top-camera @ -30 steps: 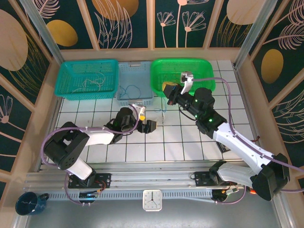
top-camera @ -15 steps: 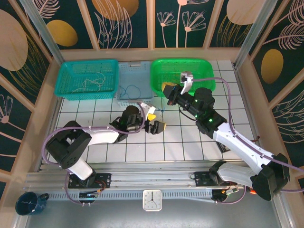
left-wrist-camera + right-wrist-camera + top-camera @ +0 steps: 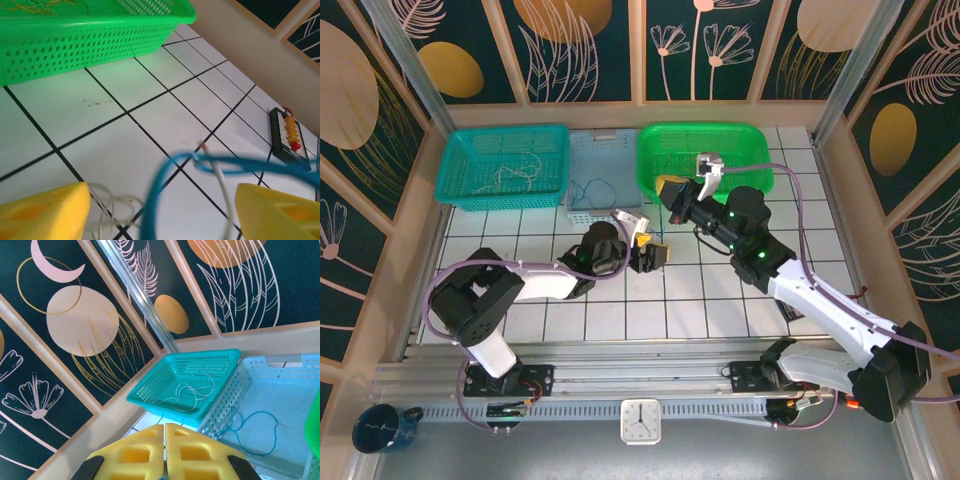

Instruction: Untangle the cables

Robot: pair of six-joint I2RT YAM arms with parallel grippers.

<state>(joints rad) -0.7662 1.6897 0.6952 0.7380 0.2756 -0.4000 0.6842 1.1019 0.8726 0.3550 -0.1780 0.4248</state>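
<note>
The left gripper has its jaws apart, with the looped blue cable and a white cable hanging between them and a thin whitish wire curled beside one jaw. Closing here could catch several strands at once and tighten the tangle. The right gripper has its jaws pressed together, seemingly pinching that blue cable, and a hard pull might slip it free. The cables are thin, smooth, limp strands, and the jaws are blocky matte yellow with recessed pockets.
</note>
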